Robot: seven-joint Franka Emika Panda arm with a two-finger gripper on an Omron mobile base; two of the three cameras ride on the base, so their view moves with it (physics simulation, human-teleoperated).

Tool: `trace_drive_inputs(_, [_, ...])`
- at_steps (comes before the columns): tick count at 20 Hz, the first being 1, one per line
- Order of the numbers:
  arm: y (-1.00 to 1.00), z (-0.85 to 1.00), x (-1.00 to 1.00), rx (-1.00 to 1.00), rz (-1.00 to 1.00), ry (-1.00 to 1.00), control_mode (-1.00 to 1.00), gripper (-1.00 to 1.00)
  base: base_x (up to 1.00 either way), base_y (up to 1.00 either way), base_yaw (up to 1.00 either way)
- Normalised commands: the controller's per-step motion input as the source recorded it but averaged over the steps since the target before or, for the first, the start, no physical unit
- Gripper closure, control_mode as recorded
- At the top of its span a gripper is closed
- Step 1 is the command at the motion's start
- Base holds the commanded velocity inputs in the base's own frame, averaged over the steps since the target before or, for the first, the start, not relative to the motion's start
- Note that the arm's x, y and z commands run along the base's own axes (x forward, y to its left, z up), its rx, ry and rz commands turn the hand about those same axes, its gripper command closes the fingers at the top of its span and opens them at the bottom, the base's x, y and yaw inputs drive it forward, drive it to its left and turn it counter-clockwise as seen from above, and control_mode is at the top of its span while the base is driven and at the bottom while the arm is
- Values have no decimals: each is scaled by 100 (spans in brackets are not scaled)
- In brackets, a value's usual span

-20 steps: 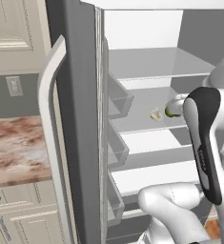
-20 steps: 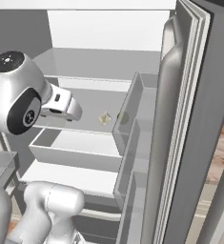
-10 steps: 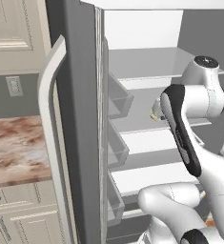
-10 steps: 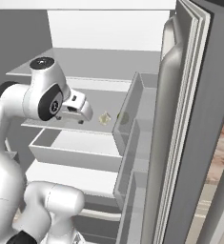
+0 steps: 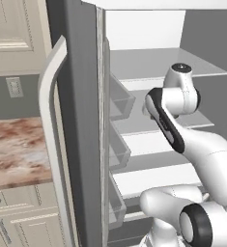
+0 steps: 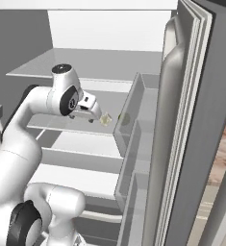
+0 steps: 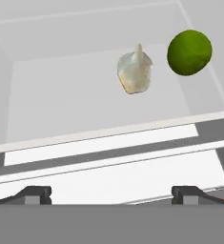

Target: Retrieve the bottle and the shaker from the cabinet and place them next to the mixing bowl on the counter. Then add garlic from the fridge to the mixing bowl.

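The grey fridge (image 5: 81, 120) stands open, its white shelves exposed. On the middle shelf lies the garlic (image 7: 135, 72), a small whitish lumpy bulb, also visible from the right base view as the garlic (image 6: 105, 119). My gripper (image 6: 92, 117) is inside the fridge at shelf height, a short way in front of the bulb and pointing at it. In the hand view the gripper (image 7: 111, 194) is open, its fingertips (image 7: 35, 193) wide apart with nothing between them. The marbled counter (image 5: 13, 149) lies left of the fridge door.
A green lime (image 7: 189, 52) sits on the same shelf close beside the garlic. Clear door bins (image 6: 133, 120) on the right door stand near the shelf's end. The left door's curved pale handle (image 5: 49, 120) and cream panelled cabinetry (image 5: 13, 29) lie to the left.
The arm has swung down and forward into the fridge, bringing the hand to shelf level close to the garlic. The jaws have stayed open.
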Motion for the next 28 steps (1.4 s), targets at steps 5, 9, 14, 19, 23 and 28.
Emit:
trace_drive_inputs(5, [0, -14, -3, 0, -4, -23, -100, -100, 0, 0, 0])
trace_drive_inputs(9, [0, -6, -1, 0, -1, -23, -100, -100, 0, 0, 0])
trace_drive_inputs(14, [0, -2, 7, 0, 0, -9, -100, -100, 0, 0, 0])
trace_drive_inputs(19, [-2, 0, 30, -1, 0, 0, -100, -100, 0, 0, 0])
trace_drive_inputs(23, [-20, 0, 14, 0, 0, 2, -100, -100, 0, 0, 0])
trace_drive_inputs(28, [-35, 0, 27, 0, 0, 2, -100, -100, 0, 0, 0])
